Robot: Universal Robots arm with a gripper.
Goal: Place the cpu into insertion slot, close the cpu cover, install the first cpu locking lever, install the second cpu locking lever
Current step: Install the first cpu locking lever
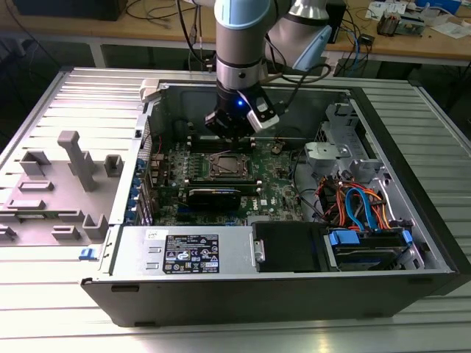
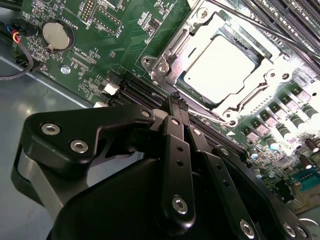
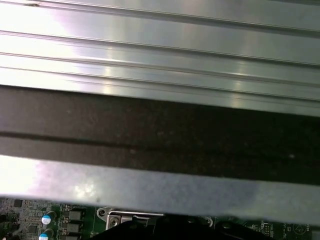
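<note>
In the second wrist view the cpu [image 2: 220,67] lies flat in the insertion slot [image 2: 172,50], its bright metal top showing. The cpu cover [image 2: 250,92] is down around it as a silvery frame. A thin lever rod [image 2: 245,22] runs along the far side of the socket. My gripper [image 2: 175,100] hovers just beside the socket's near edge, its black fingers [image 2: 177,145] pressed together with nothing between them. In the exterior view the gripper [image 1: 230,136] hangs straight over the back edge of the socket [image 1: 223,166] on the green motherboard [image 1: 276,184].
The board sits inside an open computer case [image 1: 221,294] with tall walls. Black memory slots [image 2: 137,92] flank the socket. A coin battery [image 2: 56,35] lies off to one side, and a drive bay with orange and blue cables [image 1: 353,206] is at the exterior view's right. A grey fixture [image 1: 73,165] stands outside at the left.
</note>
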